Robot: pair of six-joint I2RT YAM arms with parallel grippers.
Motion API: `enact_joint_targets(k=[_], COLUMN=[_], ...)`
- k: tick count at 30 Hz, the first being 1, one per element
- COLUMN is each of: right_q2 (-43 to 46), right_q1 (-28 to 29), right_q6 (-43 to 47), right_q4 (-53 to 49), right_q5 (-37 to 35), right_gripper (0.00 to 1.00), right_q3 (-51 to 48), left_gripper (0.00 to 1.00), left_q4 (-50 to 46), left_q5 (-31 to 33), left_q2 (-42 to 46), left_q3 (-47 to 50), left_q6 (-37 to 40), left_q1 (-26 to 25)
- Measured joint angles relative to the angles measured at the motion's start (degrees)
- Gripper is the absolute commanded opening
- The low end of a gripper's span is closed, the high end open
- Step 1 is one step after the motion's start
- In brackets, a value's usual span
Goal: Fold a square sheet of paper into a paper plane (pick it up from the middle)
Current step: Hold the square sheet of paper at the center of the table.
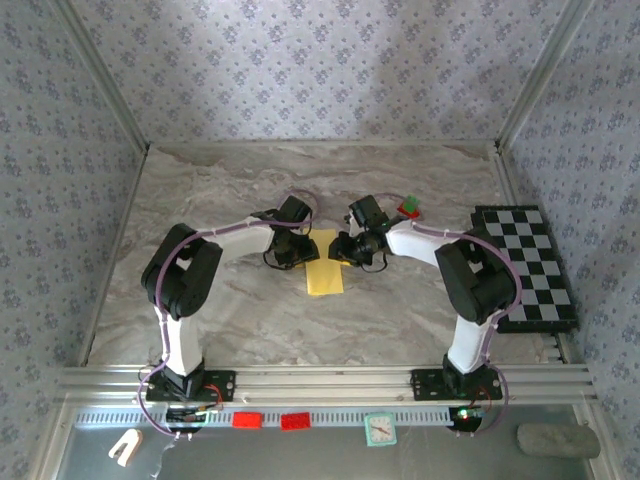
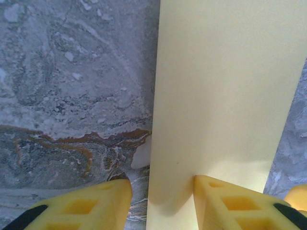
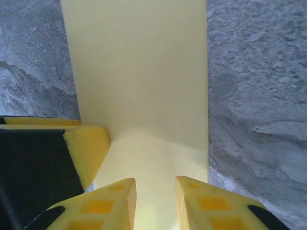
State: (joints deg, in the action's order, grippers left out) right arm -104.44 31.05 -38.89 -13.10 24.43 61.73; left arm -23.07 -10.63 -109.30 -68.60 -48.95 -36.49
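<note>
The square sheet of paper [image 1: 325, 275] lies flat mid-tabletop [image 1: 240, 180], folded into a narrow strip. The pointed nose and wings look not yet made. The left fingers [image 2: 230, 203] stand apart astride its edge, and the right fingers [image 3: 206, 206] stand narrowly apart over its end.

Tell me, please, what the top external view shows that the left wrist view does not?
The top external view gives the wider scene: both arms bent toward mid-table, the right gripper, a black-and-white checkered board at the right and a small red-and-green block left of it. The left wrist view gives the close-up: the left gripper with its yellow fingers apart astride a long edge of the plain yellow paper rectangle, and an orange-brown vein in the grey marble table. Both show that paper flat on that table.
</note>
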Motion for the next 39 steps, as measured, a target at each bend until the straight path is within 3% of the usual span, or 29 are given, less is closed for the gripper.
enact_joint_targets(k=[19,27,32,39], right_q2=[-3.63,-4.37,-5.07,-5.6], right_q1=[0.87,1.38,1.73,1.9], right_q6=[1.05,1.09,1.27,1.29], right_q4=[-0.96,-3.34,-5.62,-7.15], right_q5=[-1.97,-4.55,-5.77,-6.23], right_gripper=[0.2,0.16,0.11,0.1], right_q3=[0.57,1.99,3.63,4.76], left_gripper=[0.42,0.4,0.28,0.17], left_q4=[-2.45,-5.64,-2.34,2.03], left_q5=[0.17,4.68,0.35,-9.2], left_q2=[-0.35,4.07,8.83,5.31], left_q3=[-1.97,-3.52,-3.48,-2.69], left_q6=[0.46,2.43,2.95,2.78], left_q1=[-0.15,-0.33,0.17,0.09])
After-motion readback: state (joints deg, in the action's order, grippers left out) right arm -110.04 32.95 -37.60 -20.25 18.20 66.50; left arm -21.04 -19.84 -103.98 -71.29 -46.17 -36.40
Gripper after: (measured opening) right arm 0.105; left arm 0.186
